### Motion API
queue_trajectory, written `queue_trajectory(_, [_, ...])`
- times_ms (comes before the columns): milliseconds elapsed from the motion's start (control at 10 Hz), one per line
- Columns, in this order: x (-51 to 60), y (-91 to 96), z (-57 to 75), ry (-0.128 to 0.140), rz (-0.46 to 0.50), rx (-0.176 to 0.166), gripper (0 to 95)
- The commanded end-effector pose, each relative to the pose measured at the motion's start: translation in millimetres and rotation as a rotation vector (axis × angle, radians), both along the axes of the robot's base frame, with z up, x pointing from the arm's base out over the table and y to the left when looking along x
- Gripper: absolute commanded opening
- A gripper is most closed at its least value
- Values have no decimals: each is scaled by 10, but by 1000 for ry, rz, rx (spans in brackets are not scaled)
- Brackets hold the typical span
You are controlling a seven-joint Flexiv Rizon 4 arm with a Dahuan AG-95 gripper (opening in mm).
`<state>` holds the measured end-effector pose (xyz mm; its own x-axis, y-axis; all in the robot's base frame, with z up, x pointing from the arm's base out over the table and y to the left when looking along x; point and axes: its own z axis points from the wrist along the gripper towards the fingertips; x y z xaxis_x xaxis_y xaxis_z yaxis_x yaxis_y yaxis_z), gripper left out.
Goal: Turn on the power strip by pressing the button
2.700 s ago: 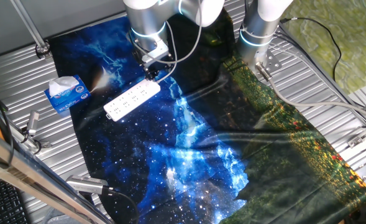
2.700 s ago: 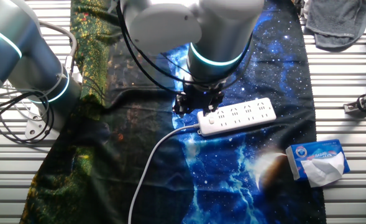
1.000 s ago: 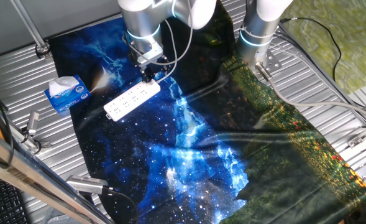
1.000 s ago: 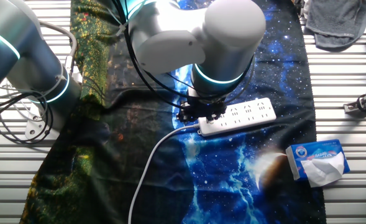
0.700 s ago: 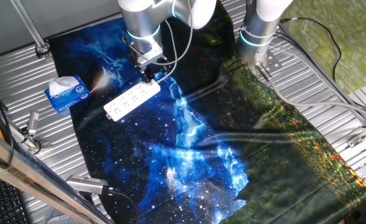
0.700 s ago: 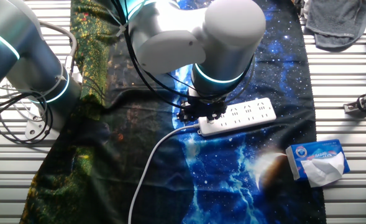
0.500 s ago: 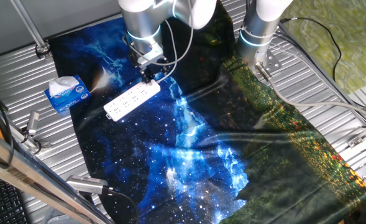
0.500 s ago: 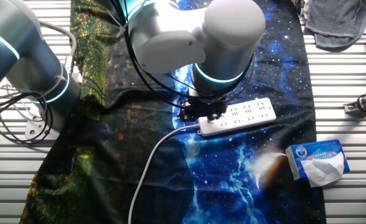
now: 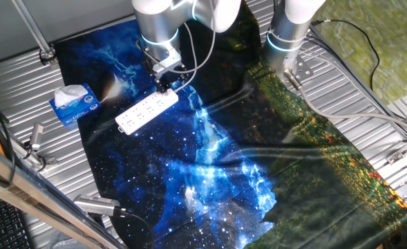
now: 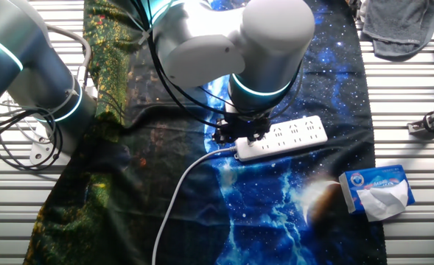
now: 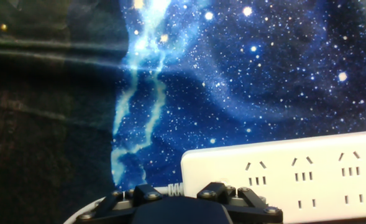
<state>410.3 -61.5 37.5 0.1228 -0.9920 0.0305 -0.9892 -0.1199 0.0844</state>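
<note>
The power strip (image 9: 146,111) is a long white bar with dark socket holes, lying aslant on the blue galaxy cloth. It also shows in the other fixed view (image 10: 287,137), with its white cord (image 10: 178,193) running off its left end. My gripper (image 9: 163,87) points down at the strip's cord end (image 10: 239,137). In the hand view the fingers stand apart with a gap (image 11: 181,208) between them, right at the strip's end (image 11: 294,180). The button itself is hidden under the hand.
A blue-and-white tissue box (image 9: 73,104) sits left of the strip, at the cloth's edge (image 10: 376,191). A second arm's base (image 9: 286,34) stands at the back. A grey rag (image 10: 401,26) and metal tools (image 10: 430,121) lie on the slatted table.
Since 2.7 s ago the gripper has come down a little over the strip's cord end. Over the last second nothing has moved.
</note>
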Motion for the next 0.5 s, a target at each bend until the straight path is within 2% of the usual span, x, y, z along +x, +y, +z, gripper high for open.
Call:
queue_trajectory(100, [0, -4, -5, -4, 4, -3, 570])
queue_trajectory(500, [11, -30, -55, -12, 6, 2, 570])
